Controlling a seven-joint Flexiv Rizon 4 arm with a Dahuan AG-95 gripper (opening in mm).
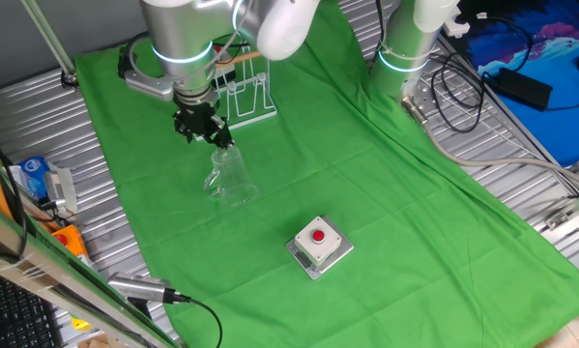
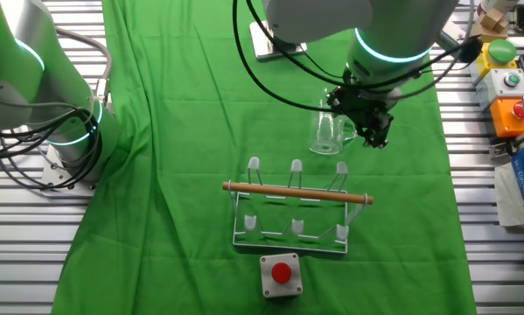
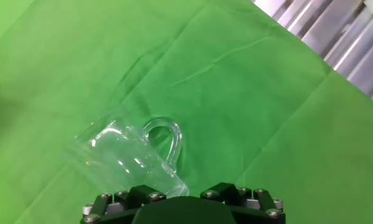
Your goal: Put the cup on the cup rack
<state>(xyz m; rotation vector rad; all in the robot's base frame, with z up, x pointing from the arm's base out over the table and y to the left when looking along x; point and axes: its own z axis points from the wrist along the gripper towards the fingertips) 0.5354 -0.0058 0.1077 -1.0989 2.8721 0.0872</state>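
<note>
The cup [image 1: 227, 177] is clear glass with a side handle. It stands below my gripper [image 1: 212, 133] on the green cloth. In the other fixed view the cup [image 2: 329, 131] is behind the cup rack [image 2: 296, 206], with my gripper [image 2: 366, 129] at its right side. In the hand view the cup [image 3: 121, 155] stretches away to the upper left, handle up, its rim at my gripper [image 3: 181, 186]. The jaws look open; the fingertips are hidden. The white wire cup rack [image 1: 246, 97] with its wooden bar stands behind the gripper, with nothing on its prongs.
A box with a red button [image 1: 318, 243] sits on the cloth toward the front; it also shows in the other fixed view [image 2: 281, 274]. A second arm's base [image 1: 405, 48] stands at the cloth's far edge. Cables and boxes lie off the cloth.
</note>
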